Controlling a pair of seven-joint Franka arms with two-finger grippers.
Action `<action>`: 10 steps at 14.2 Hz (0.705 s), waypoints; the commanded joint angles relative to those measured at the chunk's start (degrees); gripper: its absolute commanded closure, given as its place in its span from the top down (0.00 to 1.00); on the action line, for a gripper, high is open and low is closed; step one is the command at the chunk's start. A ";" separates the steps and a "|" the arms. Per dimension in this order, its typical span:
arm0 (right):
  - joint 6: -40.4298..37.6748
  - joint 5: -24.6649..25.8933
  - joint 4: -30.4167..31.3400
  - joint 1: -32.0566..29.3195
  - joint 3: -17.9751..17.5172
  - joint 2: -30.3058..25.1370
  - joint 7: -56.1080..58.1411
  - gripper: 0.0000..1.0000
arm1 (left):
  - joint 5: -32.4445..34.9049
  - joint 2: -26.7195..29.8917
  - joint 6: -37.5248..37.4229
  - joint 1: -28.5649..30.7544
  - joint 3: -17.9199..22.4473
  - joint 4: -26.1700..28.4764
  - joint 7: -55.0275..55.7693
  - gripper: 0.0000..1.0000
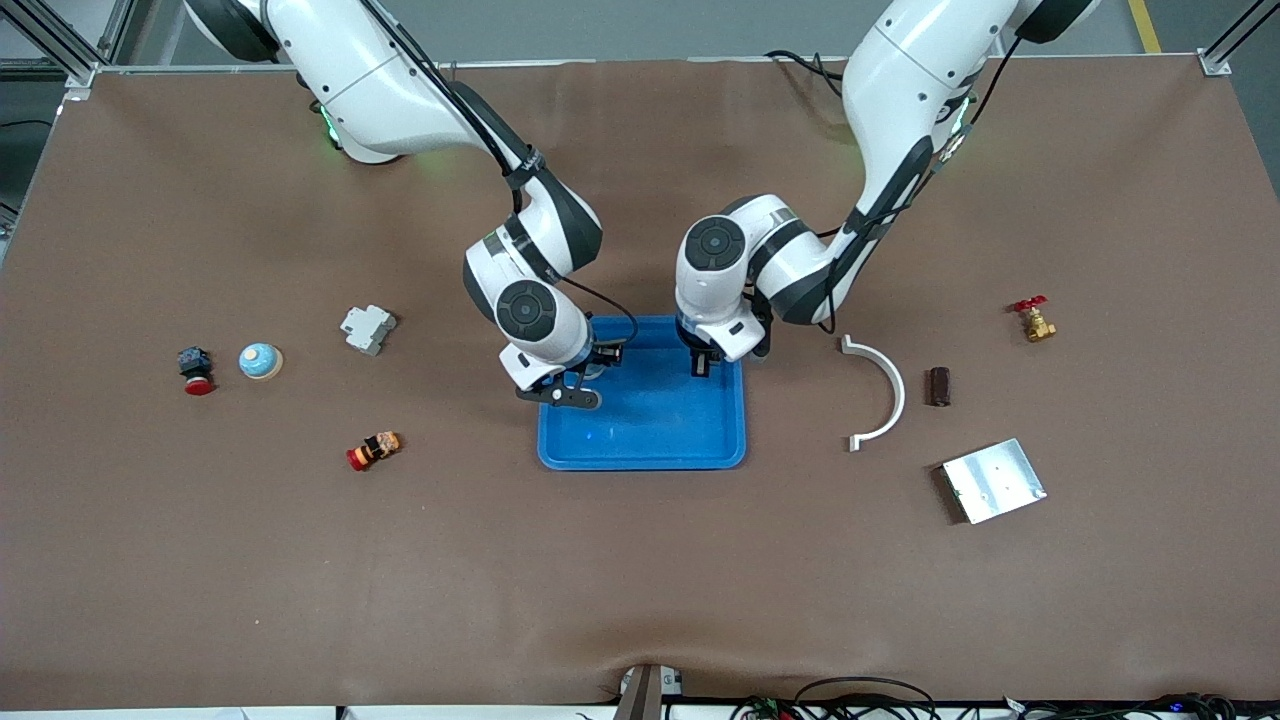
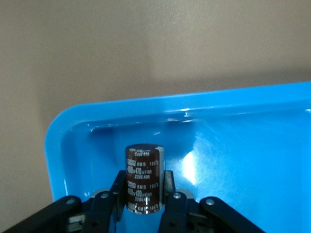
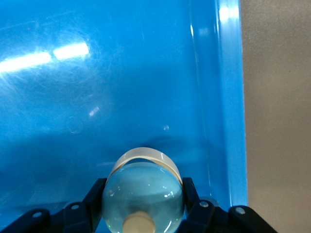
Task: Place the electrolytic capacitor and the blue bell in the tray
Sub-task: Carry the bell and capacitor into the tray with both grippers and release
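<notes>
Bright-blue plastic tray (image 1: 640, 440) at the middle of the table, with both arms reaching down over its half farther from the front camera.

Over the tray's one-o'clock corner in the front view: left gripper (image 1: 703, 366), fingers (image 2: 167, 187) closed part-way on an upright electrolytic capacitor (image 2: 143, 177), dark brown with pale print. Seen in the left wrist view just inside the rounded corner of the raised rim; cannot tell whether touching the tray floor.

Over the tray's ten-o'clock side in the front view: right gripper (image 1: 572, 388), jaws spread wide around a blue bell (image 3: 143, 194), pale-blue dome with a cream button on top and a pale ring at its base. Close to the tray's side wall in the right wrist view.

Toward the right arm's end, at nine o'clock from the tray: grey breaker (image 1: 368, 329), second blue dome (image 1: 260, 361), red push-button (image 1: 196, 371), and at eight o'clock a small red-and-orange part (image 1: 373, 450).

Toward the left arm's end, at three o'clock: white curved bracket (image 1: 880, 392), dark brown cylinder (image 1: 938, 386), brass valve (image 1: 1034, 321) with a red handle; at four o'clock a silver plate (image 1: 993, 480).
</notes>
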State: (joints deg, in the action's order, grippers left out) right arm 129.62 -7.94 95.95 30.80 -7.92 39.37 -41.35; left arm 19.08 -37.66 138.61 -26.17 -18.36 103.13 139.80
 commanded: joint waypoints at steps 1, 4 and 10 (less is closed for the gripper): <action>0.02 0.03 0.11 -0.48 -0.25 0.18 -1.01 0.82 | 2.10 -2.33 -1.41 -2.30 1.04 -3.02 2.76 0.00; -0.60 -0.06 0.02 -1.18 -0.25 -0.26 -1.01 1.00 | 2.10 -3.56 -1.41 -4.06 2.71 -4.08 3.28 0.00; -4.80 -0.15 0.02 -4.25 -0.08 -2.45 -0.66 1.00 | 2.19 -3.48 -1.50 -4.24 3.15 -5.04 3.38 1.00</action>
State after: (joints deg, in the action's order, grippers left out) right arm 127.78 -7.94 95.61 28.89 -7.45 39.13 -41.55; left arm 19.28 -40.29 137.64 -29.83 -15.59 100.00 140.99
